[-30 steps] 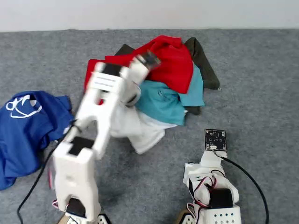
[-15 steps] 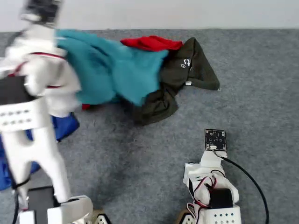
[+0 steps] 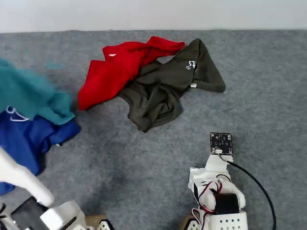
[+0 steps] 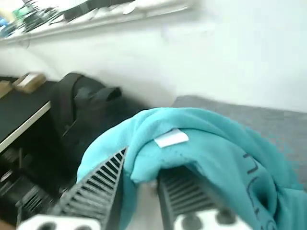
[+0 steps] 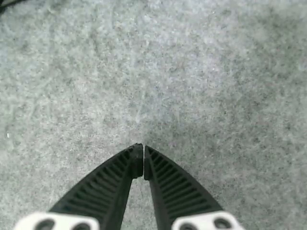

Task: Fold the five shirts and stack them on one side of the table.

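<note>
Two arms stand at the near edge of the grey table (image 3: pixel 268 86), both nearer than the olive shirt (image 3: pixel 160 93). The right arm (image 3: pixel 216 191) sits folded on the olive shirt's near side, a little to its right and well apart from it. The right gripper (image 5: pixel 143 149) points down at bare grey mat, and its two fingers meet tip to tip with nothing between them.

The left arm (image 3: pixel 21 182) rises at the near corner, well to the left of the olive shirt. The left gripper (image 4: pixel 144 179) is clamped on the teal shirt (image 4: pixel 211 148). A fold of that cloth, with a small white tag (image 4: pixel 171 138), is bunched between the ribbed fingers (image 4: pixel 98 189).

The blue shirt (image 3: pixel 29 139) lies crumpled far to the left of the olive shirt and slightly nearer. From above, the teal shirt is level with the olive shirt, far to its left, and covers the blue shirt's far edge. Whether the two touch cannot be told.

The olive shirt lies rumpled about mid-table, with a small pale mark on its far part. The red shirt (image 3: pixel 115 72) touches the olive shirt along its left and far sides and spreads out to the left. Beyond the olive shirt, the table ends at a white wall (image 3: pixel 153 14).
</note>
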`<state>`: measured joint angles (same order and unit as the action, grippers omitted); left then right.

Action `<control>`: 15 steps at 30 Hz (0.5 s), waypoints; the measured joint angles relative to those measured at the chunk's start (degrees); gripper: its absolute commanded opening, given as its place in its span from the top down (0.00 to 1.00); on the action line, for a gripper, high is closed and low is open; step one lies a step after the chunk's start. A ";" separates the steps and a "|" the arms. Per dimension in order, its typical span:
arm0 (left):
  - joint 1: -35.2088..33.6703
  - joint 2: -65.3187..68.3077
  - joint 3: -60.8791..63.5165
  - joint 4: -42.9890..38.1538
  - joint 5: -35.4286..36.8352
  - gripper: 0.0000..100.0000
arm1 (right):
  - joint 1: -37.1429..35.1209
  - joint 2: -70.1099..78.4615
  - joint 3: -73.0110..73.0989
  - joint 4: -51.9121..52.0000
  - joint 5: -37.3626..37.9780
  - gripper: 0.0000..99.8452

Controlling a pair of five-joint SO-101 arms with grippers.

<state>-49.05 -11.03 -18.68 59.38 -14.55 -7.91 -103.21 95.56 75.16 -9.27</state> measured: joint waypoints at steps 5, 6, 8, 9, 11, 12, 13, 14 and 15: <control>-3.08 5.10 2.20 -2.37 0.00 0.97 | 0.00 0.00 0.00 0.00 0.00 0.99; -3.08 6.24 2.20 -2.46 0.00 0.95 | 0.00 0.00 0.00 0.00 0.00 0.99; -3.08 7.56 2.20 -2.55 0.00 0.86 | 0.00 0.00 0.00 0.00 0.00 0.99; -2.99 7.91 2.20 -2.55 -0.18 0.80 | 0.00 0.00 0.00 0.00 0.00 0.99; -2.55 8.09 2.20 -1.93 -1.67 0.72 | 0.00 0.00 0.00 0.00 0.00 0.99; -2.20 8.09 2.20 -0.79 -2.55 0.71 | 0.00 0.00 0.00 0.00 0.00 0.99; -1.67 8.09 2.20 0.70 -3.43 0.71 | 0.00 0.00 0.00 0.00 0.00 0.99; -0.97 8.09 2.20 2.55 -4.13 0.71 | 0.00 0.00 0.00 0.00 0.00 0.99; -0.35 8.09 2.20 4.57 -4.84 0.71 | 0.00 0.00 0.00 0.00 0.00 0.99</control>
<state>-49.41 -2.95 -16.48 63.96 -19.38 -7.91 -103.21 95.56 75.16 -9.27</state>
